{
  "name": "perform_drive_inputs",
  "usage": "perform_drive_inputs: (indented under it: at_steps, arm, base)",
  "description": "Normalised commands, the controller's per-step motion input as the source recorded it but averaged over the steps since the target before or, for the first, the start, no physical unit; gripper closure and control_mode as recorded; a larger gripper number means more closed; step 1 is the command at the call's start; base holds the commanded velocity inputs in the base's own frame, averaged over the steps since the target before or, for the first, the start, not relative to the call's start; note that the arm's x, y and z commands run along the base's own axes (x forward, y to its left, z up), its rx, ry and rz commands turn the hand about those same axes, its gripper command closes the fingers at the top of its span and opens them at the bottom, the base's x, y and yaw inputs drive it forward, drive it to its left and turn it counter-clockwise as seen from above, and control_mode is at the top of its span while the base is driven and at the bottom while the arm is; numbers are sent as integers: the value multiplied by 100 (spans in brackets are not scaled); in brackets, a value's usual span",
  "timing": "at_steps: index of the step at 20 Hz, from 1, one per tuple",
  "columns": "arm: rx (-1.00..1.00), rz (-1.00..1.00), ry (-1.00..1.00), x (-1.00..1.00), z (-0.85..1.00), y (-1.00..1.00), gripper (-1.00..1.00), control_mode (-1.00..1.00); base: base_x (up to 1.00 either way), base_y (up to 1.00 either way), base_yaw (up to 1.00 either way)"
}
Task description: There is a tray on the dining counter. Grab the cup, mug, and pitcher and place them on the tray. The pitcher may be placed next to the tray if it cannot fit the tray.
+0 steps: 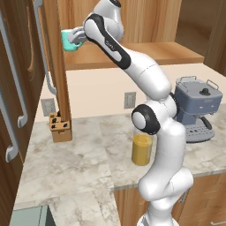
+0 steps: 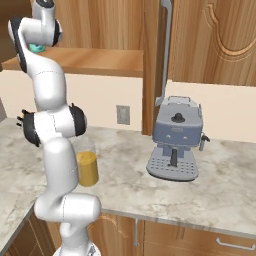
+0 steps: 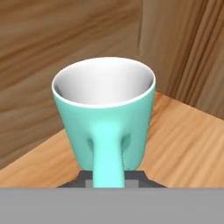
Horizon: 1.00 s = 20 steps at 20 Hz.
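While my arm reaches high to the wooden shelf [image 1: 145, 53], my gripper [image 3: 108, 181] pinches the handle of the mug [image 3: 105, 118], one dark finger tip showing on each side of it. That mug is smooth teal with a glossy white inside, upright, its base on or just above the shelf board; I cannot tell which. Beyond it a wood-grain back panel stands close, and a vertical wooden post [image 1: 57, 66] rises just past it. Far below my gripper the pitcher [image 2: 87, 167], clear glass with orange liquid, stands on the marble-look counter [image 1: 70, 163], beside a blue-grey espresso machine [image 2: 175, 142].
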Motion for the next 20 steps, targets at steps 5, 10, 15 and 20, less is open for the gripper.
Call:
perform_drive_inputs:
  at_steps: [5, 10, 15, 20]
  arm:
    - [0, -13, 0, -15, -5, -23, 100, -100]
    - [0, -7, 0, -28, -20, -16, 100, -100]
    - [0, -7, 0, -61, -2, -47, 100, -100]
    - [0, -7, -3, -69, -8, -49, 100, -100]
  base:
    - [0, 0, 0]
    - [0, 0, 0]
    - [0, 0, 0]
    - [0, 0, 0]
